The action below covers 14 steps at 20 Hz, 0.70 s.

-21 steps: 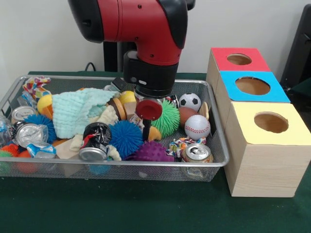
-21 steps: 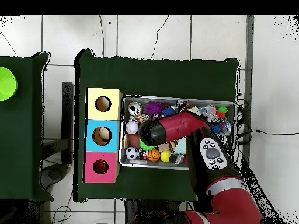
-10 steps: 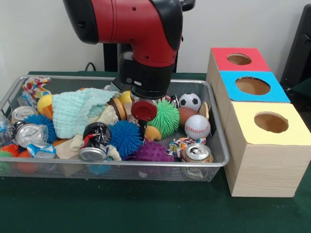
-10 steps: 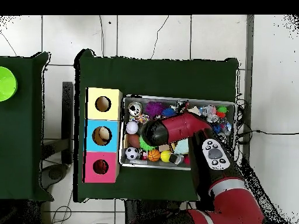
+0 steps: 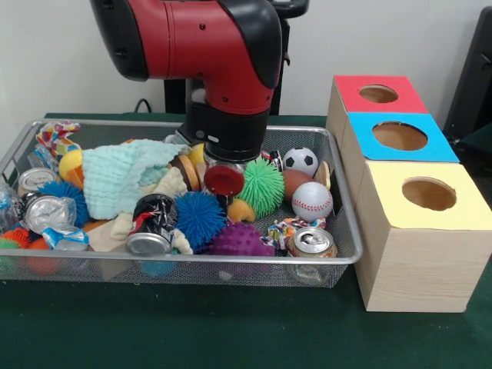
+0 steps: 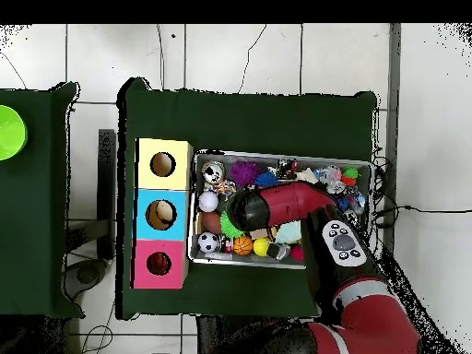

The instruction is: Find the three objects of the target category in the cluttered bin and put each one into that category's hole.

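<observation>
Your red and black arm (image 5: 201,42) comes down from twelve o'clock in the front view, its black wrist (image 5: 227,132) pointing straight down. The hand (image 5: 224,184) hangs below it, a round red disc at its front; whether its fingers are parted or closed can't be told.

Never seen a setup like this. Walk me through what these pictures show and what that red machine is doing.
The red and black machine is a robot arm. One picture is taken across the table, facing it; the other looks straight down. On the green table sits a wire mesh bin crammed with spiky balls, a baseball, a soccer ball, drink cans and a pale green cloth. Beside it stand wooden boxes, each with a round hole: yellow, blue and red. The arm reaches down into the bin's middle; its claw is hidden among the toys, so any grip is unclear.
</observation>
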Tool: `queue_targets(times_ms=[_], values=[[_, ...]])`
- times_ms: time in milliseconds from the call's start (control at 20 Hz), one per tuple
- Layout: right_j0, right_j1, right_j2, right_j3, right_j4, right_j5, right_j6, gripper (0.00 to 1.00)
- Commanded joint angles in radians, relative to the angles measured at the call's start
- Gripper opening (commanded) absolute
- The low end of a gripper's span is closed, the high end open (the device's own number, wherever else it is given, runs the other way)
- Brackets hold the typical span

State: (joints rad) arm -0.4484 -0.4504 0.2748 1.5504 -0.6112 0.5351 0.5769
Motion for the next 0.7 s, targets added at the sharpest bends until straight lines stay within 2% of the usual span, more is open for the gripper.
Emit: queue_targets(times_ms=[50,300,450,550,700], values=[[-0.041,0.069,0.059,-0.013,0.036,0.02,0.102,1.0],[-0.049,0.066,0.072,0.02,0.077,0.042,0.112,1.0],[-0.073,0.07,0.109,0.052,0.114,0.047,0.095,1.0],[-0.099,0.084,0.148,0.069,0.138,0.04,0.078,1.0],[-0.178,0.134,0.263,0.118,0.209,0.005,0.058,1.0]])
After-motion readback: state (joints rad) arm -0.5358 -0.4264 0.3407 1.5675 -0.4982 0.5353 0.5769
